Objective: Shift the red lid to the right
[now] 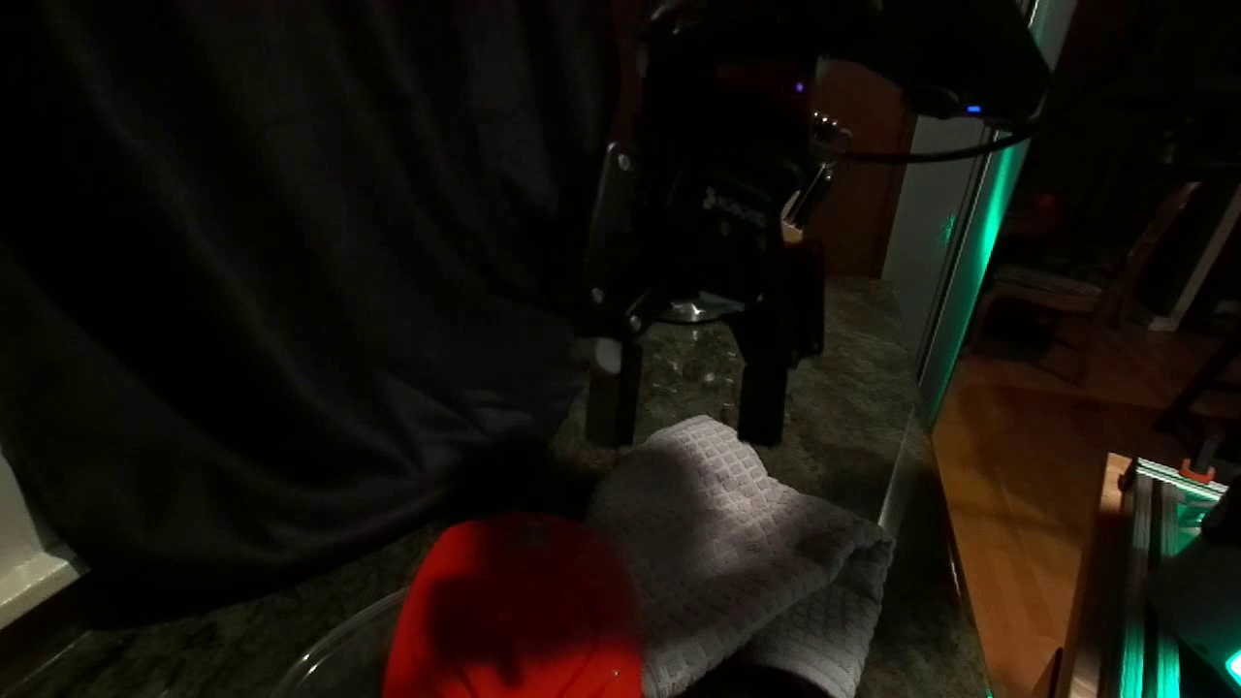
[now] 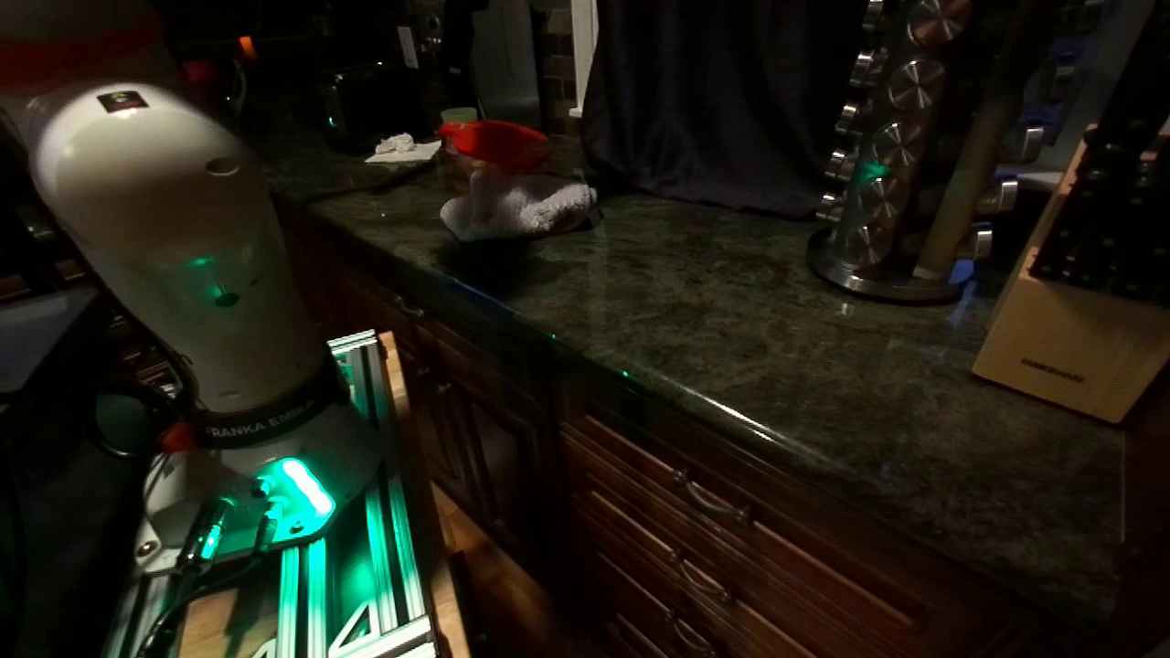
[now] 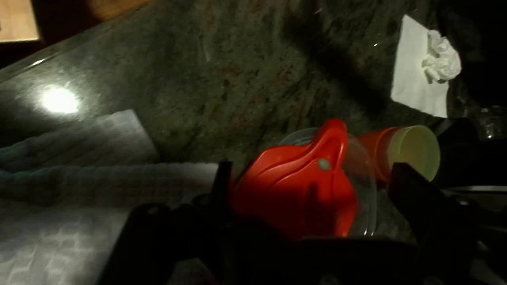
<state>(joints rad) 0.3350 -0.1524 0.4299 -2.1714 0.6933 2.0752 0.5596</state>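
Note:
The red lid (image 1: pixel 543 611) is bright red and shaded in its middle. It also shows in an exterior view (image 2: pixel 501 143) and in the wrist view (image 3: pixel 301 178), where a raised tab is visible. It lies over a clear plastic container (image 3: pixel 369 190) and looks tilted. The pale checked cloth (image 1: pixel 717 553) lies folded right beside it. My gripper (image 1: pixel 688 431) is open, fingers wide apart, pointing down above the counter near the cloth. In the wrist view, the dark fingers (image 3: pixel 315 166) appear on either side of the lid, apart from it. The lower part of the lid is hidden by the gripper there.
An orange cup with a yellow-green rim (image 3: pixel 416 152) stands by the container. A paper towel (image 3: pixel 416 75) with a crumpled piece lies beyond. A dark curtain (image 1: pixel 291 291) hangs behind the counter. A spice rack (image 2: pixel 882 174) and knife block (image 2: pixel 1069 338) stand on the counter.

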